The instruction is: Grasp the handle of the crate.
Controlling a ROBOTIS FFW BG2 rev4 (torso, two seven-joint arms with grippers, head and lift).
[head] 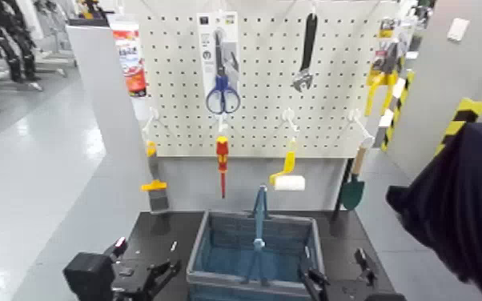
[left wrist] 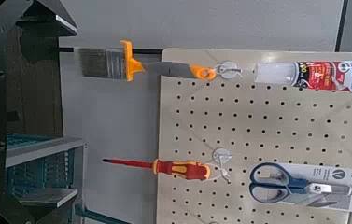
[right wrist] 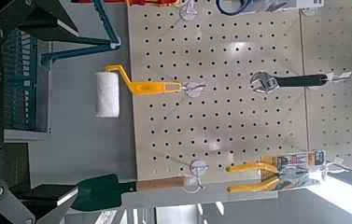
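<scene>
The grey-blue slatted crate (head: 254, 258) with a teal interior stands on the black table, front centre. Its thin teal handle (head: 258, 214) stands upright across the middle. My left gripper (head: 158, 278) is low at the crate's left front corner, open and empty. My right gripper (head: 316, 282) is low at the crate's right front corner, open and empty. Neither touches the crate or the handle. The left wrist view shows a crate corner (left wrist: 38, 168) and a bit of the handle (left wrist: 99, 217). The right wrist view shows the crate side (right wrist: 24, 79) and the handle's arm (right wrist: 80, 42).
A white pegboard (head: 260, 104) behind the crate holds blue scissors (head: 222, 96), a red-and-yellow screwdriver (head: 222, 160), a paint roller (head: 288, 180), a wrench (head: 306, 56), a green trowel (head: 353, 188) and a brush (head: 154, 188). A dark cloth hangs at the right.
</scene>
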